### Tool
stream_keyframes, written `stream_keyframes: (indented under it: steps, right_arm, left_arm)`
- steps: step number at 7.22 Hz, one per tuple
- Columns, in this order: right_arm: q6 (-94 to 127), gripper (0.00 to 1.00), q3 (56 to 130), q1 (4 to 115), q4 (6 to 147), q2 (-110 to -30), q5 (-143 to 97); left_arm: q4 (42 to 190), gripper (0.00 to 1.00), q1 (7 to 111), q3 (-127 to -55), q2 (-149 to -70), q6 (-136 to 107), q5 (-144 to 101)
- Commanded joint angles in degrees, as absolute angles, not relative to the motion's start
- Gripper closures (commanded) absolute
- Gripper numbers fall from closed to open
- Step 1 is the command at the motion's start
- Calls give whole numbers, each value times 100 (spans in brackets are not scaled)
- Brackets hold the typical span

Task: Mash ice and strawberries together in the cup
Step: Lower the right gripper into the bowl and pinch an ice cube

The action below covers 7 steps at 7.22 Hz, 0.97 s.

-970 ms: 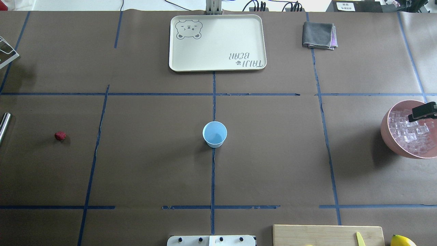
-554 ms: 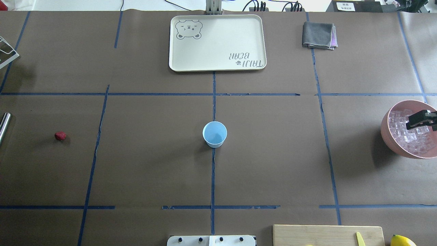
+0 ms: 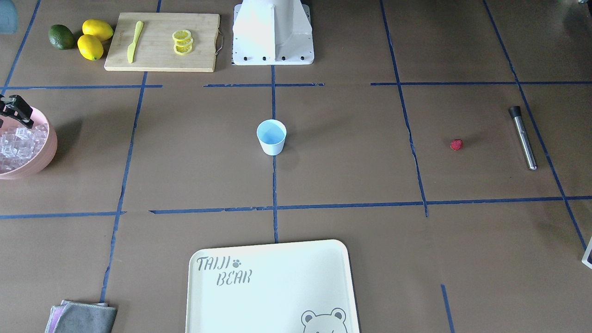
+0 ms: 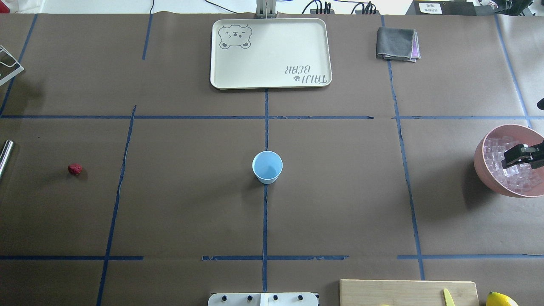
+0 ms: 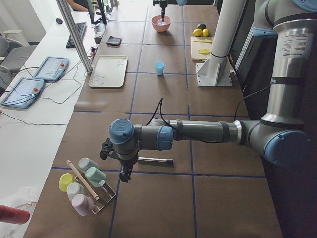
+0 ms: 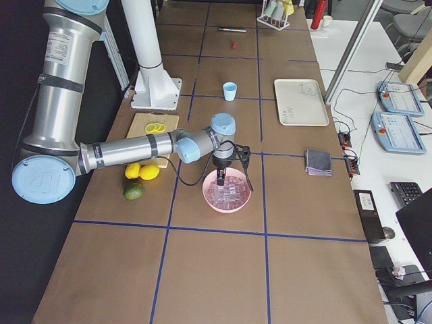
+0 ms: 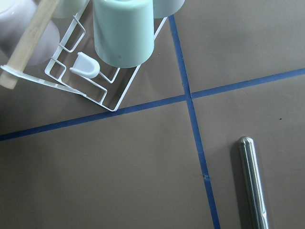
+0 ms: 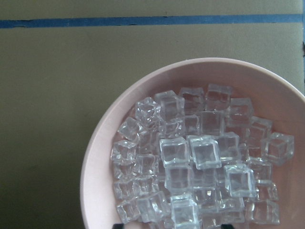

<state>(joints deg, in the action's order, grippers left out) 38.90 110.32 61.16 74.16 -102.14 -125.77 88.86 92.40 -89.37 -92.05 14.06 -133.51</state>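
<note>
The pale blue cup (image 4: 267,167) stands upright at the table's centre. One red strawberry (image 4: 75,169) lies far to the left, near a steel rod (image 3: 523,138). Clear ice cubes (image 8: 200,157) are heaped in a pink bowl (image 4: 482,170) at the right edge. My right gripper (image 4: 508,156) hangs open just over the ice with nothing between its fingers. My left gripper (image 5: 124,173) shows only in the exterior left view, beside a cup rack, and I cannot tell whether it is open or closed.
A cream tray (image 4: 323,51) and a folded grey cloth (image 4: 397,43) lie at the far side. A cutting board (image 3: 162,58) with lemon slices and a yellow knife, lemons (image 3: 90,46) and a green fruit sit beside the robot's base (image 3: 273,32). A wire rack of cups (image 7: 95,81) stands at the left end.
The right gripper has shifted towards the robot over the pink bowl and come down closer to the ice. The cup and the strawberry have not moved.
</note>
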Motion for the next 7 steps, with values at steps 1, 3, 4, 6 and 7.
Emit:
stream_keyframes:
  steps: [1, 3, 4, 6, 7]
  right_arm:
    - [3658, 26, 10846, 6073, 7409, -10187, -12577]
    - [3612, 29, 10732, 5977, 7409, -10187, -12577]
    - [3612, 29, 10731, 5924, 7409, -10187, -12577]
    - [3604, 29, 10653, 5854, 7409, -10169, -12577]
    - [3595, 30, 10626, 5854, 7409, -10169, -12577]
  left_arm:
    - [8886, 0, 9246, -8938, -9211, 1415, -13351]
    - [8886, 0, 9272, -8947, -9211, 1415, -13351]
    - [8886, 0, 9290, -8982, -9211, 1415, -13342]
    - [8886, 0, 9290, -9009, -9211, 1406, -13342]
    - [8877, 0, 9299, -9035, -9211, 1406, -13342]
